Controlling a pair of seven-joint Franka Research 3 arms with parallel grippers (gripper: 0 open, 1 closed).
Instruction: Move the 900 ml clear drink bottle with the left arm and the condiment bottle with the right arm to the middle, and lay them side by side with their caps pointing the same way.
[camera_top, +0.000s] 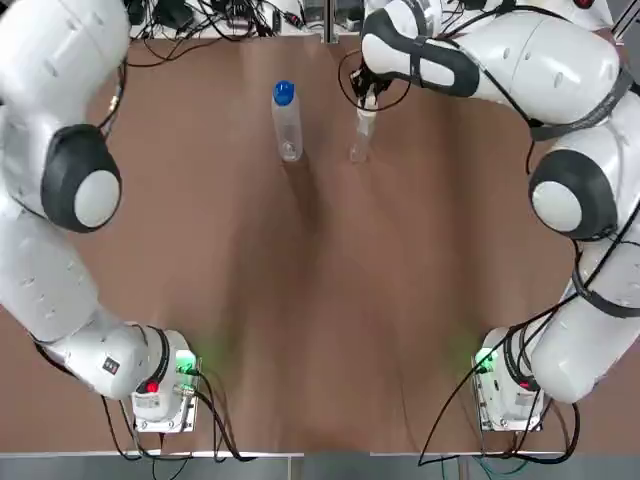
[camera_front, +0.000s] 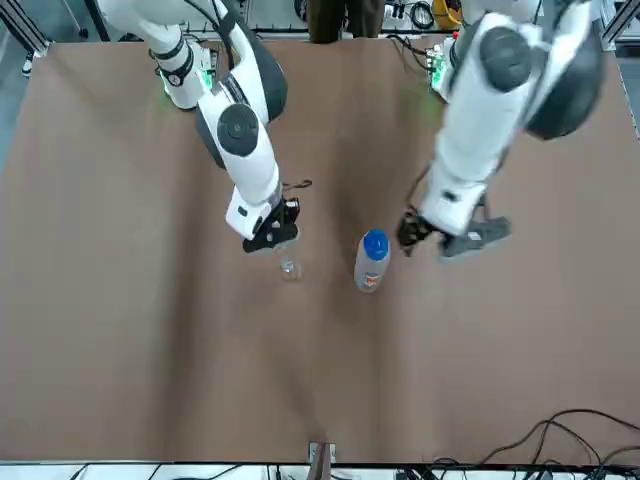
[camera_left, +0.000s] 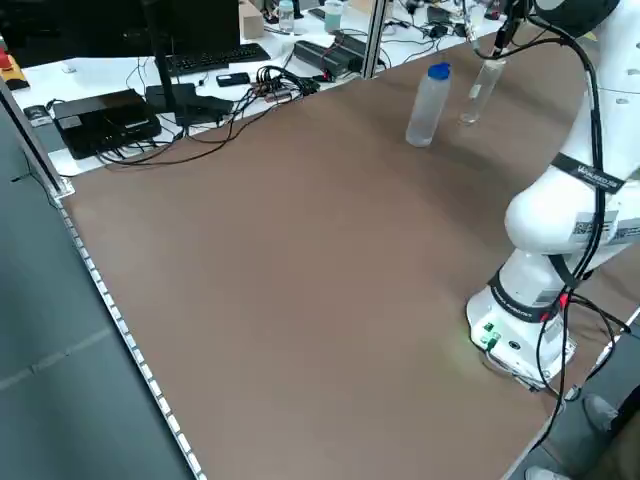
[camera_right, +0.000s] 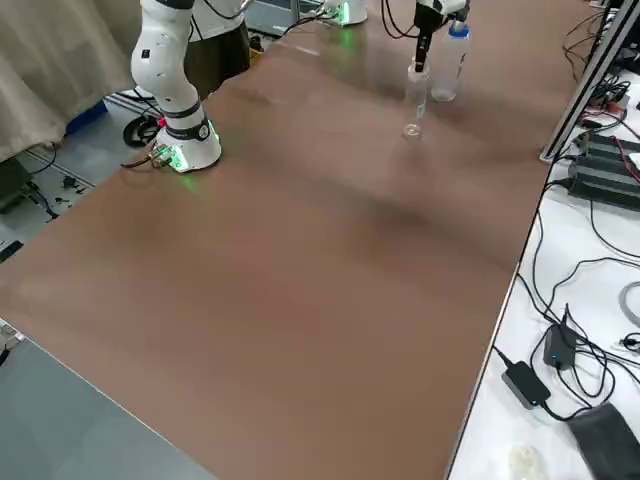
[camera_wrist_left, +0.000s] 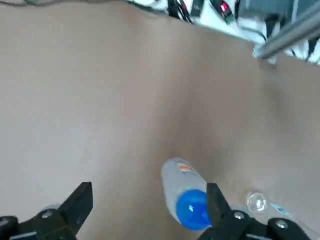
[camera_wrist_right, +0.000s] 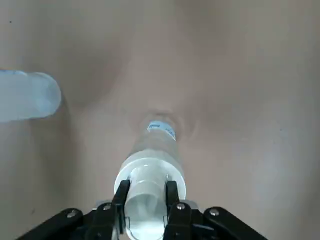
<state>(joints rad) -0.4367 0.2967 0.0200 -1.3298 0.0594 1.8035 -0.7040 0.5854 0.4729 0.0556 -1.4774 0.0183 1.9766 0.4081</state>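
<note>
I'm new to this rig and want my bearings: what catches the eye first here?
The right gripper is clamped on the top of the clear condiment bottle at the far middle of the table. Just beside it stands the blue-capped clear drink bottle, upright, with the left gripper open nearby.

Two bottles (one blue-capped drink bottle, one condiment bottle), two arms, one table
</note>
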